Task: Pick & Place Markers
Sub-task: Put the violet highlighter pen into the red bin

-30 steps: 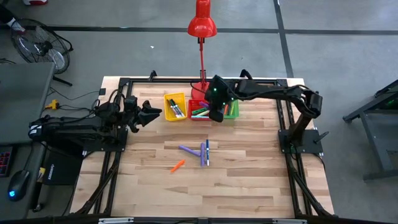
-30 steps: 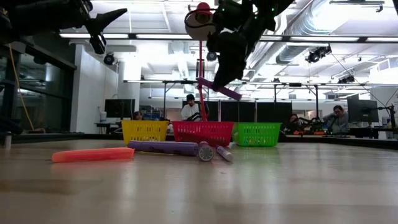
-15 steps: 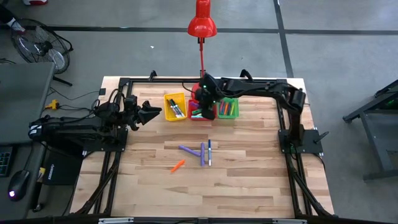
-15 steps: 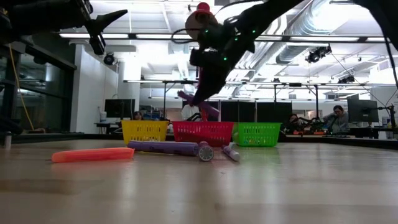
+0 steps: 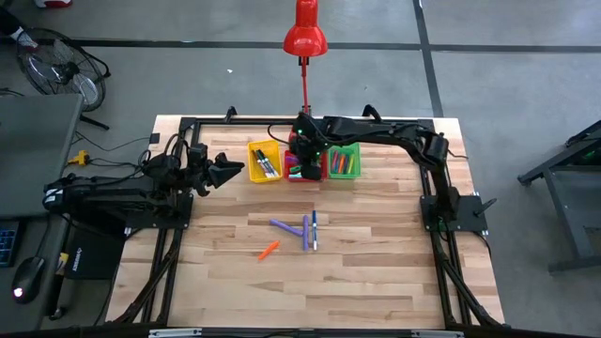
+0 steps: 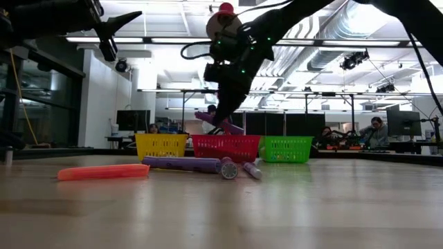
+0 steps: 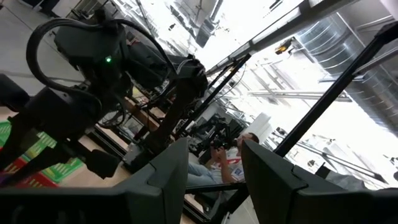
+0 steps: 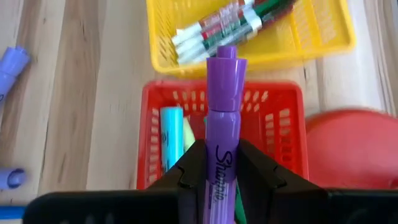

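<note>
Starting on your left, the left gripper (image 5: 235, 169) is waiting above the surface (image 5: 376, 282) beside the yellow bin (image 5: 265, 161), its jaws standing apart and carrying nothing; the left wrist view shows clear space between the two fingers. You are not needing it for this step.

Moving right, the yellow bin is holding a few markers with white bodies. Next to it sits the red bin (image 8: 286, 134), and this is where you are working: the right gripper (image 8: 222, 163) is hanging directly over it, jaws clamped on the purple marker (image 8: 222, 118). In the right wrist view the marker is pointing cap-forward across the red bin toward the yellow one, so you are probably best lowering a little and keeping the marker centred over the red bin before letting go; released from high up, it could bounce off the rim or slide into the neighbouring bin. A light blue marker (image 8: 172, 140) is already lying inside, which leaves room beside it.

Further right, the green bin (image 5: 346, 161) is holding more markers. The red lamp (image 5: 305, 33) base is standing just behind the bins, close to your wrist, so watch your clearance there.

Nearer you on the surface, an orange marker (image 5: 269, 250) and a loose purple and blue cluster (image 5: 300, 228) are waiting, well apart from the bins.
</note>
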Robot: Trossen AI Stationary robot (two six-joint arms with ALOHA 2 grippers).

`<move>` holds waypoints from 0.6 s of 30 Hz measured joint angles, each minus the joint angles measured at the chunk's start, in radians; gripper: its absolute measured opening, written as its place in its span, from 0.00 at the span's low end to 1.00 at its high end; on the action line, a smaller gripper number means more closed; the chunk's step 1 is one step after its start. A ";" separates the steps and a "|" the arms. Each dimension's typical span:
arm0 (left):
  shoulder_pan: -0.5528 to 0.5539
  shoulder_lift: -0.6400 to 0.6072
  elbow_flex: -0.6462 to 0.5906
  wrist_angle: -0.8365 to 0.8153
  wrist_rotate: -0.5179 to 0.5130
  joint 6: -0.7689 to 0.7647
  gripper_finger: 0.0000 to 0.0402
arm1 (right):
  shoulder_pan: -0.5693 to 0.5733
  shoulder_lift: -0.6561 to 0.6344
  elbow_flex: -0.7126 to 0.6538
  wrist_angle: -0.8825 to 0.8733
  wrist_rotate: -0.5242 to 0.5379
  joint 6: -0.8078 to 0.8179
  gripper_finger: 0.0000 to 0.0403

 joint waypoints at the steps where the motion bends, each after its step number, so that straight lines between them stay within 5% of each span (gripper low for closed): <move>1: 0.000 0.000 0.000 0.000 0.000 0.000 0.37 | 0.003 0.008 0.013 -0.001 0.001 -0.005 0.14; 18: 0.000 0.000 0.000 -0.003 0.003 -0.003 0.37 | 0.004 0.048 0.040 -0.079 0.065 -0.034 0.16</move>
